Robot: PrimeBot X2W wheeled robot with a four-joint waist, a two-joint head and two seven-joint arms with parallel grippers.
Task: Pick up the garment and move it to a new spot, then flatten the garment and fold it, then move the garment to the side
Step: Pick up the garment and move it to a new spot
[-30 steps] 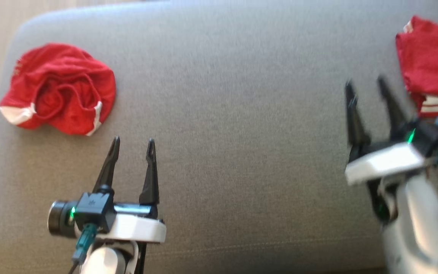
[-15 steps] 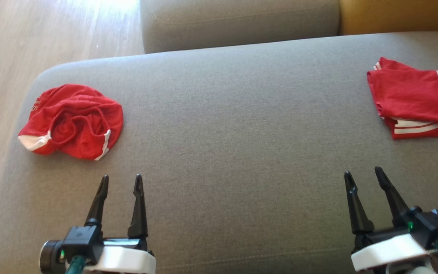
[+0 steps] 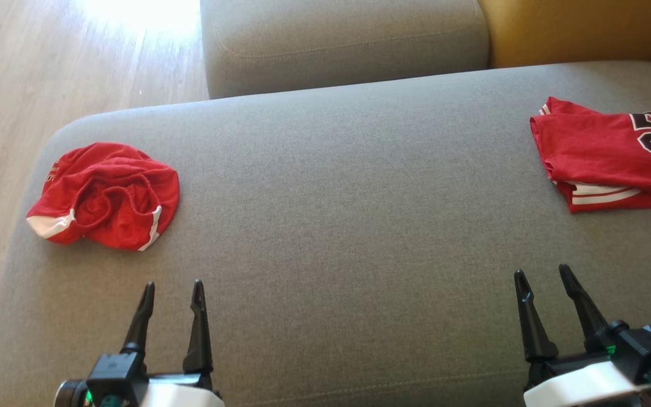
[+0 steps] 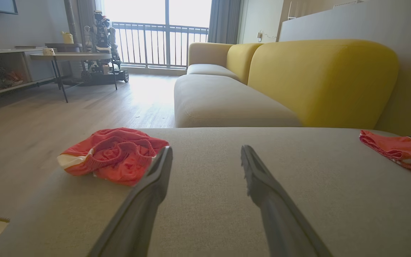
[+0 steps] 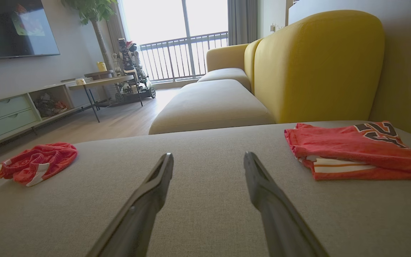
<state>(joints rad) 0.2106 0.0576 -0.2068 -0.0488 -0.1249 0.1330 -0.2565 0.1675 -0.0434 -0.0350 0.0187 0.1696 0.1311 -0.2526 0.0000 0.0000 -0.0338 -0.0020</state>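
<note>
A crumpled red garment with white trim lies bunched near the left end of a grey sofa seat, close to the corner that borders the wooden floor. At the seat's far right, a folded red jersey with dark numerals and white stripes rests flat, near the yellow backrest. The robot's left end effector hovers over the near edge of the seat. Its two dark fingers are spread apart and hold nothing, and the tips point toward the crumpled red garment without touching it. The right end effector hangs likewise at the near right, fingers spread and empty, apart from the folded red jersey ahead of it. A broad stretch of bare grey fabric separates the two pieces of clothing. Beyond the seat, the wrist views take in a sunlit window with a railing.
</note>
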